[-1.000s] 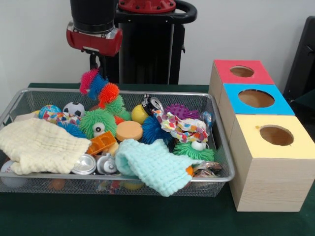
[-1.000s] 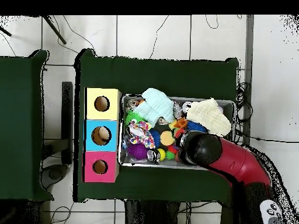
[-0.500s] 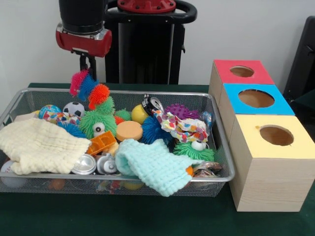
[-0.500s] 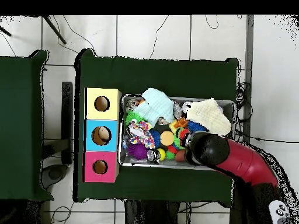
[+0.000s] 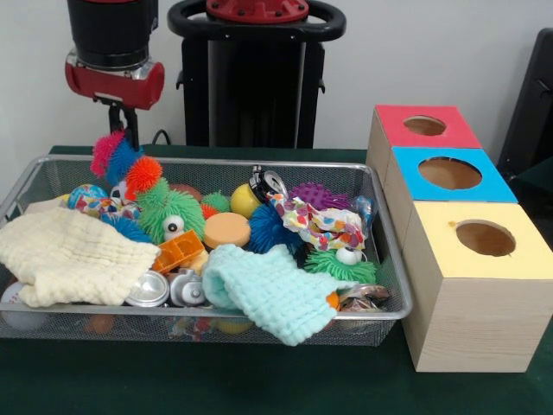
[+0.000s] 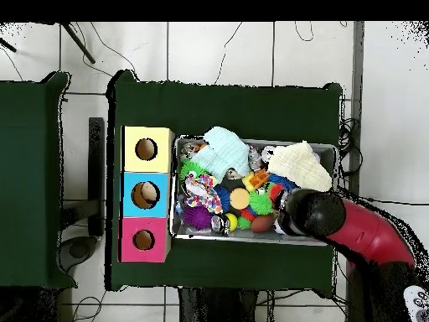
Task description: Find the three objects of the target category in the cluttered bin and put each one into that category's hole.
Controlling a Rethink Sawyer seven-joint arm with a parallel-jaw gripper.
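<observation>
Hanging over the bin's (image 5: pixel 393 285) far left corner, gripper (image 5: pixel 128 131) pinching a spiky toy chain (image 5: pixel 123 164) — pink, blue, orange — with two cans (image 5: pixel 149 290) lying at the near rim beside the cream cloth (image 5: pixel 69 255).

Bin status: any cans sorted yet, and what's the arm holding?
Nothing looks sorted. Two silvery cans lie at the near side of the bin, between the cream cloth and the mint cloth. A third is not clearly visible. In hand: the end effector is at a pink, blue and orange fuzzy toy, not a can. All three cans remain to be put in a hole.
</observation>
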